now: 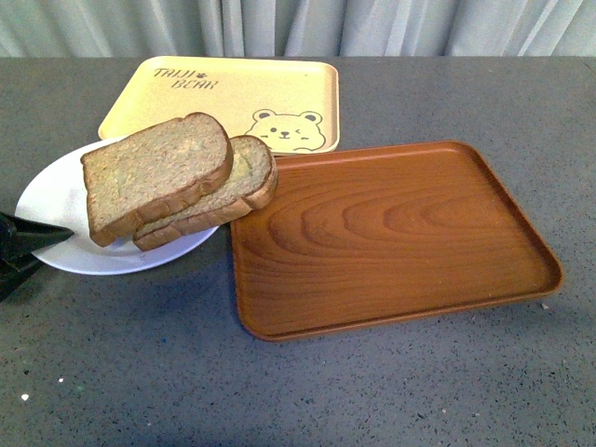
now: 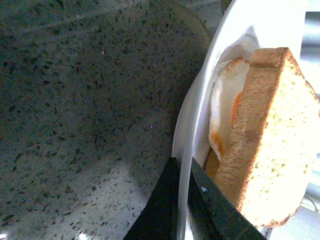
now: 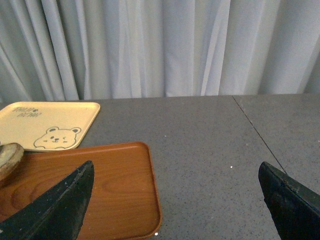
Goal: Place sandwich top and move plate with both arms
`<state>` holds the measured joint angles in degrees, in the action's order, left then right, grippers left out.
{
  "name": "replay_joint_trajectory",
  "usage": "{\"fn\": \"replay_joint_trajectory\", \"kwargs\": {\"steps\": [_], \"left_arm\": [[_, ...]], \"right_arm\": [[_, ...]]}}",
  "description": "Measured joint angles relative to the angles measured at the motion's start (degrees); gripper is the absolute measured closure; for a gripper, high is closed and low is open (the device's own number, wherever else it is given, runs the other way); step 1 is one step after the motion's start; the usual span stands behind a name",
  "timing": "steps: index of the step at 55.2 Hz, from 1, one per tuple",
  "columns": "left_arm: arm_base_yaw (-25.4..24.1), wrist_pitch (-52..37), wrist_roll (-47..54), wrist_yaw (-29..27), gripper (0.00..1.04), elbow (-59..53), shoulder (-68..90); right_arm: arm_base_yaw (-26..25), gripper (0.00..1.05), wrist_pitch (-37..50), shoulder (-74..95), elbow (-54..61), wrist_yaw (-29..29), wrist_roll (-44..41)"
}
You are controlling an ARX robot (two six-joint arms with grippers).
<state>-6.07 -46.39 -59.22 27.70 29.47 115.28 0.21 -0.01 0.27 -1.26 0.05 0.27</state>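
Observation:
The white plate [image 1: 56, 191] is at the left of the grey table and seems raised, with a shadow under it. On it the sandwich top [image 1: 154, 172], a speckled tan slice, lies tilted on a lower slice [image 1: 244, 184] that reaches over the brown tray's left rim. My left gripper [image 1: 47, 244] is shut on the plate's left rim. In the left wrist view its gripper [image 2: 182, 172] pinches the rim of the plate [image 2: 200, 100]; the sandwich top [image 2: 270, 140] covers a fried egg [image 2: 225, 110]. My right gripper [image 3: 175, 200] is open and empty above the table.
A brown wood-grain tray [image 1: 391, 233] lies right of the plate and shows in the right wrist view [image 3: 110, 190]. A yellow bear-print tray [image 1: 233, 98] lies behind, partly under the plate. Curtains hang at the table's far edge. A seam [image 3: 260, 135] crosses the table.

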Motion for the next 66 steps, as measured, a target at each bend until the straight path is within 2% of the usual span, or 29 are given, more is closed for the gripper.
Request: {"fn": "replay_joint_trajectory", "kwargs": {"steps": [19,29,47,66], "left_arm": [[-0.2,-0.1,-5.6,0.5,1.02,-2.3,-8.2],[2.8,0.7,-8.7,-0.8,1.02,0.4,-10.2],[12.4,7.7,-11.2,-5.5,1.02,15.5,-4.5],[17.0,15.3,-11.6,-8.5,1.02,30.0,5.7]], "right_arm": [[0.0,0.09,0.0,0.0,0.0,0.0,0.0],[0.0,0.09,0.0,0.0,0.0,0.0,0.0],[0.0,0.09,0.0,0.0,0.0,0.0,0.0],[0.0,0.09,0.0,0.0,0.0,0.0,0.0]]}}
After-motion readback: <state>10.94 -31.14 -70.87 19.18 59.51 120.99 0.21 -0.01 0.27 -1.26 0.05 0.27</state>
